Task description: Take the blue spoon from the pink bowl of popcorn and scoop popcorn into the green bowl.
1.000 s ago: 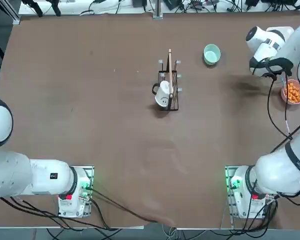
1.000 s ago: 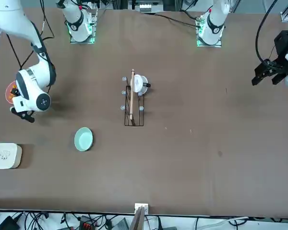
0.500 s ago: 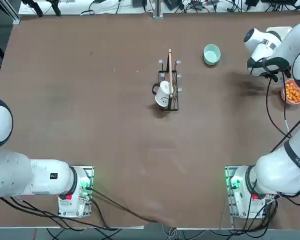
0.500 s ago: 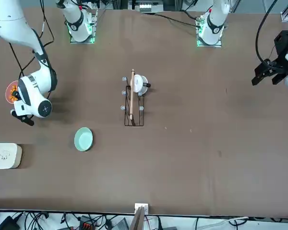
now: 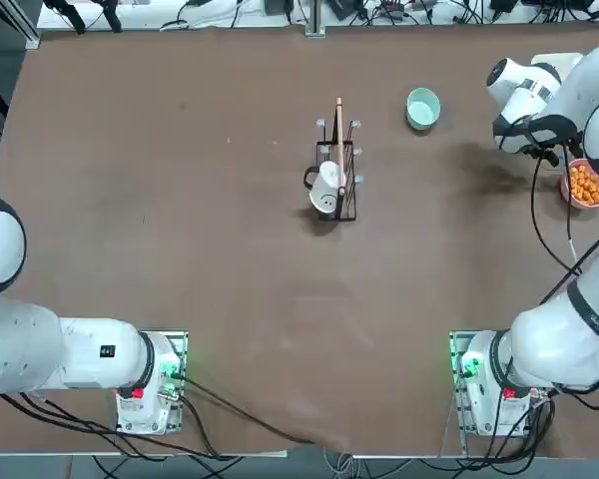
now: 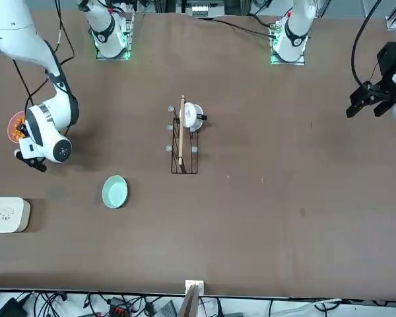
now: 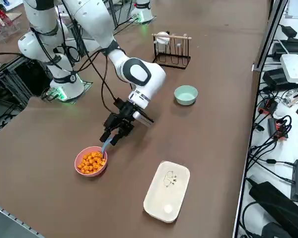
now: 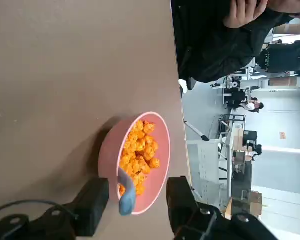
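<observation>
Status: early, still at the spoon-taking stage, by my reading. The right gripper [image 8: 138,200] is at the pink bowl [image 7: 77,162], its jaws spread, one on either side of the handle of the blue spoon [image 8: 126,195]. A gap shows beside the handle, so I record no grip.

Spoon: in the pink bowl, handle leaning out over the rim towards the gripper, lower end among the popcorn [image 8: 140,150]. How deep the scoop end sits cannot be told; the pieces and bowl wall hide it.

Transfer: none visible. The orange pieces lie together in the pink bowl. The green bowl [image 7: 186,94] stands upright on the desk [image 7: 139,208], well apart from the pink one, and shows only its pale inside. The white tray [image 7: 167,191] lies nearer the pink bowl; the wire rack [image 7: 172,52] with the white mug [image 5: 324,188] stands beyond the green bowl.

Left to do: pinch the handle, load the scoop, lift, carry level across to the green bowl, tip out. Grasp, scoop and pour all outstanding.

Watch: the handle is smooth-looking and slanted; an off-centre pinch might swivel it or drag the bowl.
</observation>
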You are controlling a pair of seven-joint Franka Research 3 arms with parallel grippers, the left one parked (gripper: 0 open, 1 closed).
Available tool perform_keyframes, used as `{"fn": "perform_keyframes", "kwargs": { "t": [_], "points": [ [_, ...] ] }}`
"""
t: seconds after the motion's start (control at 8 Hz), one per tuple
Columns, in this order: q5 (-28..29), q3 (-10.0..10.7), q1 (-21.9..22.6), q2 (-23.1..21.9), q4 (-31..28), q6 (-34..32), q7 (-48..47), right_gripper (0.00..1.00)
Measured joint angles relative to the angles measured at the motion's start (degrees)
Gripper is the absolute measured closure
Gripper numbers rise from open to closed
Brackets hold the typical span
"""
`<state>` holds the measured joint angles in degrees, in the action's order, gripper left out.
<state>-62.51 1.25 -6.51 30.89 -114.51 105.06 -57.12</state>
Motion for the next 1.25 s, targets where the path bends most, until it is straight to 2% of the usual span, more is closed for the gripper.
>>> {"fn": "perform_keyframes", "kwargs": {
  "t": [0.25,0.5,1.25],
  "points": [
    [0.0,-0.06,0.04,0.0,0.0,0.0,-0.47,0.47],
    [0.0,-0.18,0.09,0.01,0.0,0.0,-1.07,0.56],
    [0.0,-0.24,0.13,0.89,-0.01,-0.01,-1.36,0.68]
  ]
}}
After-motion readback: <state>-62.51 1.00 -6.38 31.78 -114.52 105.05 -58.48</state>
